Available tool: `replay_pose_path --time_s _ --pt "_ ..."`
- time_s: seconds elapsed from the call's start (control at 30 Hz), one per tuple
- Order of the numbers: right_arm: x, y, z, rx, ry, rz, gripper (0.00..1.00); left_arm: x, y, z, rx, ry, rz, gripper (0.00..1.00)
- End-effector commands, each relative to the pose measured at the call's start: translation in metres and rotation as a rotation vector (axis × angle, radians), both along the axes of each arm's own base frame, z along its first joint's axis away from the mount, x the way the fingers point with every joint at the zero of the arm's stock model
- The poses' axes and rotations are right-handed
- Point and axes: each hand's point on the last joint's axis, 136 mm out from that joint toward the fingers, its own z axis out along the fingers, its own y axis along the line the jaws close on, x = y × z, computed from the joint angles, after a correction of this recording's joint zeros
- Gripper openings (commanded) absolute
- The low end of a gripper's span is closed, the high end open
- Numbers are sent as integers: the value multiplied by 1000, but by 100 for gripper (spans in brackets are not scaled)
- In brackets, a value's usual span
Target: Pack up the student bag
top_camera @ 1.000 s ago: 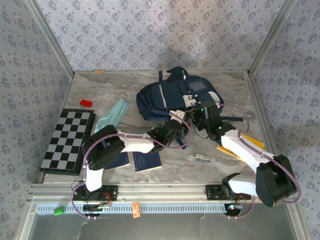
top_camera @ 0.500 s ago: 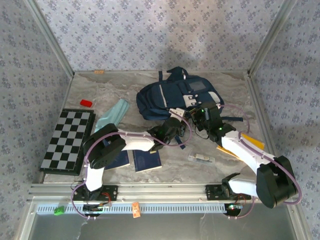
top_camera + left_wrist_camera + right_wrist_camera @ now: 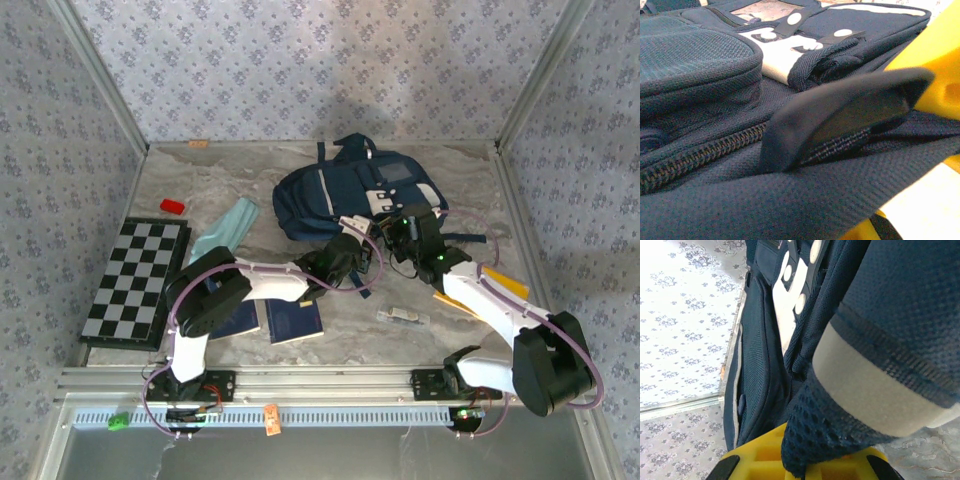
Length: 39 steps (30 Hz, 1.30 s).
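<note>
Though deep in student bag [image 3: 330,195] fabric at 12 o'clock, cannot tell gap or hold of left pincer [image 3: 362,258] or right pincer [image 3: 400,228]; looks barely begun, with books [image 3: 296,322] loose at 7 o'clock.

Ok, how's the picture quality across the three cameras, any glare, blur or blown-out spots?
Top external: even, soft light, a faint broad shadow on the back wall, detail slightly soft. Left wrist: the student bag shows sharp weave and zip, the dark pincer tip in front looks blurred, the lower right corner is blown out. Right wrist: fabric crisp, patterned wallpaper at upper left overexposed.
</note>
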Motion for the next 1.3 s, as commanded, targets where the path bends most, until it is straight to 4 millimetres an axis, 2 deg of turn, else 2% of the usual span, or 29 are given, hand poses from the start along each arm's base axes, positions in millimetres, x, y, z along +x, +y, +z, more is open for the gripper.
replay_pose_path --time_s 0.0,0.23,0.5,0.63,0.73,0.8,0.87,1.07,1.13,1.27 --pt "-1 7 20 8 -49 33 0 7 1 44 -99 -68 3 0" --pt "1 1 22 -2 -49 27 0 5 13 42 -94 -52 19 0" --pt "3 -4 23 1 -50 26 0 0 30 30 -74 -13 35 0" --pt "5 -2 27 15 -57 26 0 -7 24 28 -68 -6 -19 0" --pt "5 1 30 28 -61 28 0 -15 11 29 -70 -1 -104 0" --pt "6 2 33 29 -66 30 0 -21 2 28 -62 -7 -141 6" --pt "5 2 33 25 -65 30 0 -24 -5 28 -66 -12 -153 19" --pt "5 6 35 34 -70 33 0 -20 -23 26 -76 -29 -129 42" --pt "4 7 35 33 -69 36 0 -11 -22 25 -71 -40 -80 44" --pt "2 9 33 34 -60 42 0 14 -6 25 -101 -43 61 47"
